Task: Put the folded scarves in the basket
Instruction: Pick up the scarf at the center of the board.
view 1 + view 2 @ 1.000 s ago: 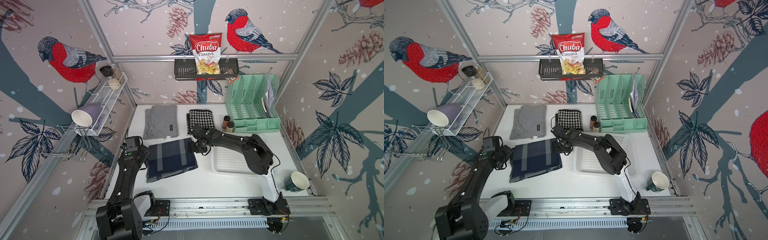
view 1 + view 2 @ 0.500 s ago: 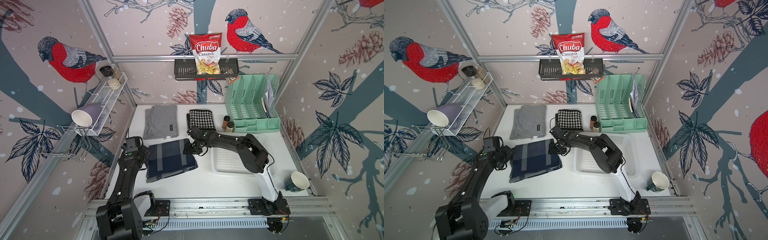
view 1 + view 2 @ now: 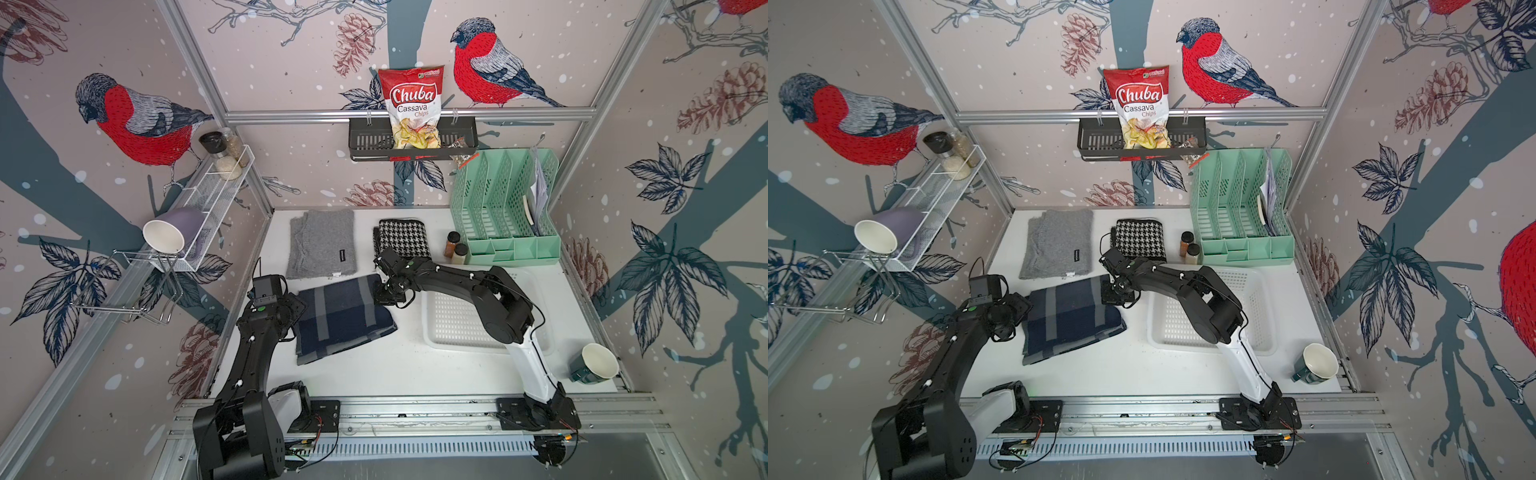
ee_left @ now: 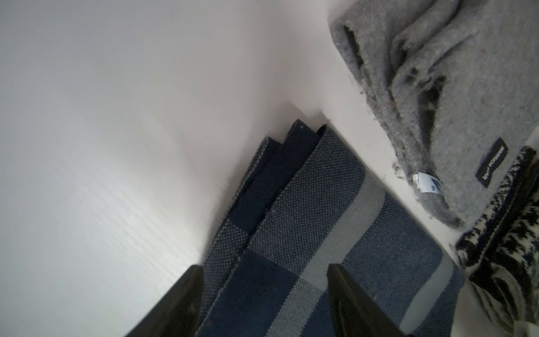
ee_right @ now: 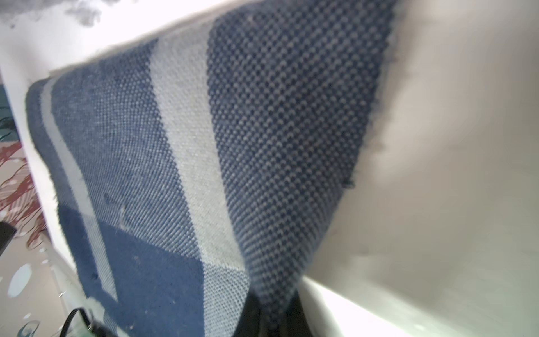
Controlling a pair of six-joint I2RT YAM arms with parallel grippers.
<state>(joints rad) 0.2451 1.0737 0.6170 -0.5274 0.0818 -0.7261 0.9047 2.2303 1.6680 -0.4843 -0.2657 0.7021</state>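
Note:
The folded scarf [image 3: 340,320] [image 3: 1067,320] is navy with grey stripes and lies flat in the middle of the white table. My right gripper [image 3: 384,293] [image 3: 1111,296] is shut on its far right corner; in the right wrist view the weave [image 5: 204,146] is pinched between the jaws [image 5: 272,309]. My left gripper [image 3: 297,311] [image 3: 1021,309] stands open over the scarf's left edge. In the left wrist view its two fingers [image 4: 264,268] straddle the layered cloth [image 4: 335,233]. The white perforated basket [image 3: 457,347] [image 3: 1183,348] sits right of the scarf, partly hidden under the right arm.
A grey scarf [image 3: 322,245] and a houndstooth scarf [image 3: 403,239] lie behind the navy one. Two spice jars [image 3: 453,245] and a mint-green organiser [image 3: 503,208] stand at the back right. A green mug [image 3: 594,363] lies at the front right.
My right gripper has moved left to the scarf's corner and shut on it. The left arm has hardly moved.

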